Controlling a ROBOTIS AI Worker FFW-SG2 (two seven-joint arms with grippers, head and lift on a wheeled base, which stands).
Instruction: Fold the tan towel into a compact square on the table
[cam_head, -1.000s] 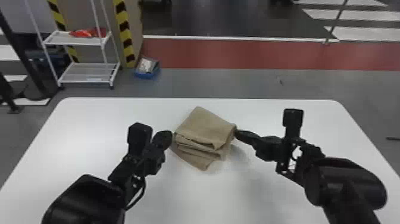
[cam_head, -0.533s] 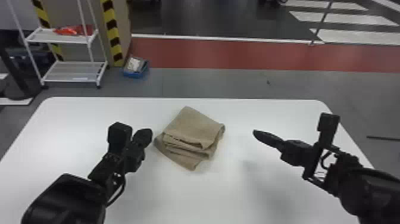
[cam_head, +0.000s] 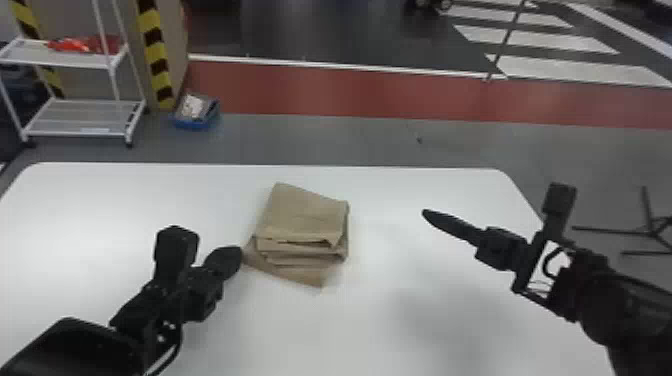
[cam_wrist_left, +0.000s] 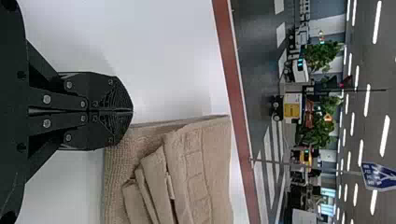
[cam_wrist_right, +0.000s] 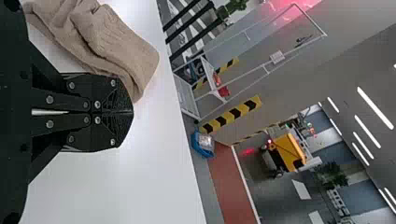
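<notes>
Tan towel (cam_head: 302, 217) lies between left tool (cam_head: 237, 254) and right tool (cam_head: 426, 214).

The towel (cam_head: 305, 215) lay on the table (cam_head: 300, 335) between the left gripper (cam_head: 235, 256), nearer it, and the right gripper (cam_head: 428, 216); beyond the table's far left stood a shelf rack (cam_head: 85, 120), a bin (cam_head: 192, 123) just to its right.

We see the tan towel (cam_head: 306, 215) folded in uneven layers near the bench's (cam_head: 310, 335) far edge. Our left hand (cam_head: 235, 254) is on its side toward the left edge; we cannot tell whether they touch. Our right hand (cam_head: 429, 216) is well apart, toward the right edge. Beyond the far left corner stands a white rack (cam_head: 82, 117).
</notes>
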